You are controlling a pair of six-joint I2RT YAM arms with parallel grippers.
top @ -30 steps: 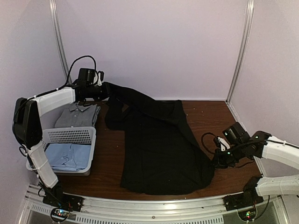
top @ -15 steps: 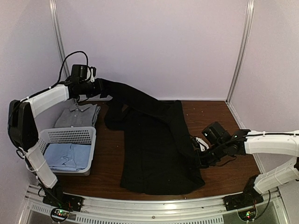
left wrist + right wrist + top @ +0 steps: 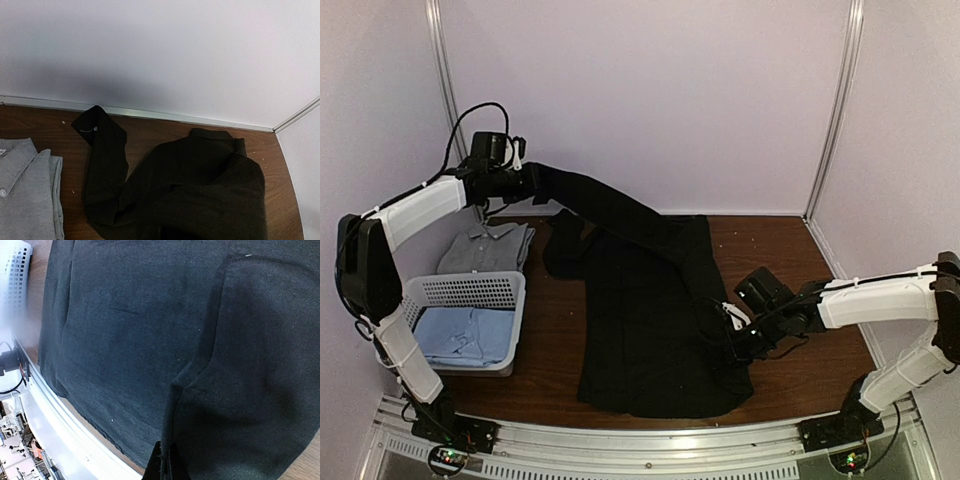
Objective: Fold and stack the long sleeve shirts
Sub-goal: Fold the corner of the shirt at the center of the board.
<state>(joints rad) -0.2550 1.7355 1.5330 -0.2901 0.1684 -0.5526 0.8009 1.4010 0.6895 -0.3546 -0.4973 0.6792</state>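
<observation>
Left pincer (image 3: 532, 184) pressed together, pinching one sleeve of the black shirt (image 3: 640, 320). It was held up off the desk (image 3: 800, 250), above and beyond the far side of the basket (image 3: 470, 290). From that grip the sleeve ran taut, down and away from the basket, into the shirt body. The pincer's own fingers were not visible in the left wrist view, which only showed the black shirt (image 3: 200, 190) bunched below.

Right pincer (image 3: 732, 340) also pressed together, low at the desk and well away from the basket, on the shirt's far side from it. It was pinching that side edge of the black shirt (image 3: 125, 330). In the right wrist view a fold of cloth ran straight into the fingertips (image 3: 161, 466), and that edge was lapped over the shirt body toward the basket.

The rest of the black shirt lay flat on the desk just beside the basket, collar end toward the wall (image 3: 650, 100). The other sleeve (image 3: 102, 165) was doubled up on the basket side, with a tiny white mark at its cuff.

Grey shirt (image 3: 485, 248) sat folded on the desk just behind the basket; contact with it could not be told. It also showed in the left wrist view (image 3: 25, 190). Light blue shirt (image 3: 465, 335) was folded inside the basket.
</observation>
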